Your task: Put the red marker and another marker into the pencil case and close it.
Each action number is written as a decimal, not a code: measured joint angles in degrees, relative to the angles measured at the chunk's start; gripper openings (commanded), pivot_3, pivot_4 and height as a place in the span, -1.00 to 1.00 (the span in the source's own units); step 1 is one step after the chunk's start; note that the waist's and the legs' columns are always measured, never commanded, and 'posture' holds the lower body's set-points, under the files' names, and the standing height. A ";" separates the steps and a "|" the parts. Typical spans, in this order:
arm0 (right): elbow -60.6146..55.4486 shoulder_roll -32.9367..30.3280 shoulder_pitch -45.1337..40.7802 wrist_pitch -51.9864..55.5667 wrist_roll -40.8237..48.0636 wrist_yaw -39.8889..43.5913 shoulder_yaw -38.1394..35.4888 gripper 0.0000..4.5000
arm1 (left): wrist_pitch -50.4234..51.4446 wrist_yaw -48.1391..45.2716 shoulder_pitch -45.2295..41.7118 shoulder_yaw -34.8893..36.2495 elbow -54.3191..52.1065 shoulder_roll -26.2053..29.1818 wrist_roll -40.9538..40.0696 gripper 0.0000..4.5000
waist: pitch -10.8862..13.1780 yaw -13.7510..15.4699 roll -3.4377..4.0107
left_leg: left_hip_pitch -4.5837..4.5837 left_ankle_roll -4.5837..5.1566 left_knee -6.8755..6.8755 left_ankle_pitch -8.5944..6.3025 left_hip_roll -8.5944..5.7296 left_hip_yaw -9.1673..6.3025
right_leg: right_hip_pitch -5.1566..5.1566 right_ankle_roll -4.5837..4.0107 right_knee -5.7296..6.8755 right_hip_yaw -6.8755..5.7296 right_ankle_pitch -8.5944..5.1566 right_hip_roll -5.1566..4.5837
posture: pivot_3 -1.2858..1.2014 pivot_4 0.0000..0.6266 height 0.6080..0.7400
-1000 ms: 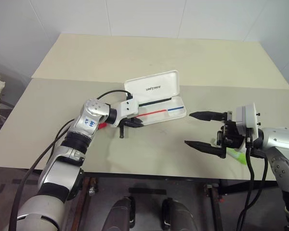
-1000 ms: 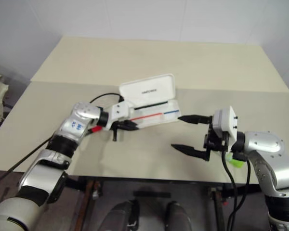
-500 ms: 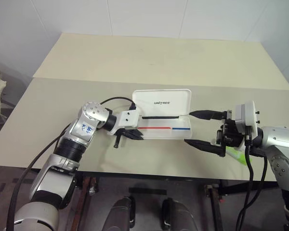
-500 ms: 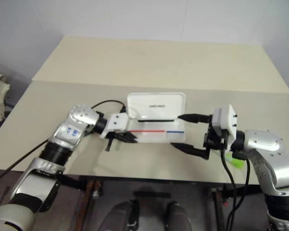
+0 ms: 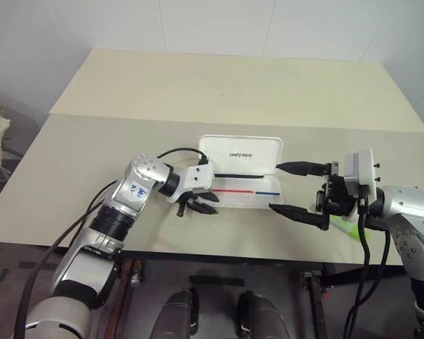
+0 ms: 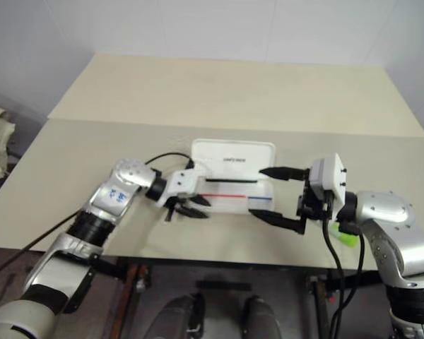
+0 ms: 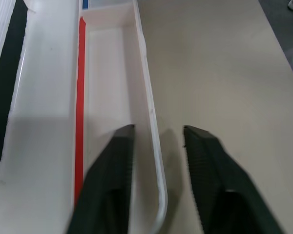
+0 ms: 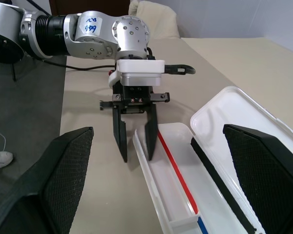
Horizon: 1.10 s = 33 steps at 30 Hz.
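The white pencil case [image 5: 244,150] lies open at the table's front middle, lid standing up, red and blue stripes in its tray [image 7: 107,73]. My left gripper [image 5: 209,204] is at the case's left end, open. One finger [image 7: 115,161] is inside the tray and the other outside, with the front wall between them unpinched. My right gripper [image 5: 295,189] hangs open at the case's right end, holding nothing. The lime-green marker [image 5: 348,227] lies on the table under my right wrist. The red marker is hidden, apart from a red speck [image 8: 111,73] beside my left wrist.
The case sits near the front edge of the beige table [image 5: 198,85]. A seam runs across the table behind the case, and a second tabletop stretches beyond it. A black cable [image 5: 171,150] loops over my left wrist.
My left gripper dragged the case toward the right gripper and turned it square to the table's edge. Its fingers were shut on the case's left end and have now opened.
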 measured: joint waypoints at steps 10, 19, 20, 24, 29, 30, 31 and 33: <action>2.36 1.11 -2.18 -0.24 -0.64 0.89 2.06 1.00 | 8.27 -1.69 1.03 2.41 -8.05 1.81 -7.01 0.99 | 0.00 -0.15 0.00 | 0.01 -0.05 0.00 0.03 0.00 0.00 | -0.01 -0.02 0.02 0.04 0.01 -0.02 | 0.03 -0.52 1.00; 4.36 2.47 -3.58 -1.13 -0.90 2.22 3.08 1.00 | 14.92 -0.31 8.50 7.43 -16.65 6.06 -13.84 0.99 | 0.00 -0.21 0.01 | 0.03 -0.13 0.01 0.05 0.03 0.01 | -0.01 -0.03 0.03 0.07 0.02 0.01 | 0.03 -0.52 1.00; 4.47 2.57 -3.87 -1.15 -0.97 2.34 3.51 1.00 | 15.04 -0.05 9.28 8.01 -17.20 6.83 -14.32 0.99 | 0.00 -0.21 0.01 | 0.03 -0.24 0.00 -0.05 0.03 0.01 | -0.01 -0.04 0.03 0.08 0.02 -0.03 | 0.03 -0.52 1.00; 5.22 2.79 -4.57 -1.21 -1.20 3.05 4.23 1.00 | 14.84 0.47 12.84 11.33 -18.22 9.17 -17.04 0.99 | 0.00 -0.22 0.01 | 0.04 -0.29 0.00 -0.09 0.04 0.00 | -0.01 -0.05 0.02 0.09 0.03 -0.07 | 0.03 -0.52 1.00; 6.67 2.90 -6.04 -1.32 -1.37 3.80 4.34 1.00 | 12.00 0.55 17.24 14.05 -17.71 11.88 -18.44 0.99 | 0.00 -0.22 0.01 | 0.05 -0.34 -0.08 -0.08 0.04 0.01 | -0.03 -0.05 -0.02 0.09 0.03 -0.09 | 0.03 -0.52 1.00; 6.70 2.93 -6.22 -1.33 -1.39 3.88 4.36 1.00 | 11.18 0.52 17.91 14.06 -17.67 11.84 -18.45 0.99 | 0.00 -0.20 0.01 | 0.05 -0.34 -0.09 -0.08 0.04 0.01 | -0.03 -0.05 -0.03 0.09 0.03 -0.09 | 0.03 -0.52 1.00; 6.71 3.00 -6.46 -1.33 -1.41 3.94 4.37 1.00 | 10.51 0.56 18.51 14.05 -17.45 11.67 -18.47 0.99 | 0.00 -0.13 0.01 | 0.04 -0.34 -0.10 -0.09 0.04 0.01 | -0.03 -0.05 -0.04 0.08 0.03 -0.10 | 0.03 -0.52 1.00; 6.72 3.04 -6.67 -1.33 -1.43 3.99 4.38 1.00 | 8.88 0.62 18.87 13.96 -16.03 11.08 -18.50 0.99 | 0.00 -0.03 0.01 | 0.04 -0.34 -0.09 -0.09 0.03 0.01 | -0.03 -0.05 -0.06 0.08 0.03 -0.12 | 0.03 -0.52 1.00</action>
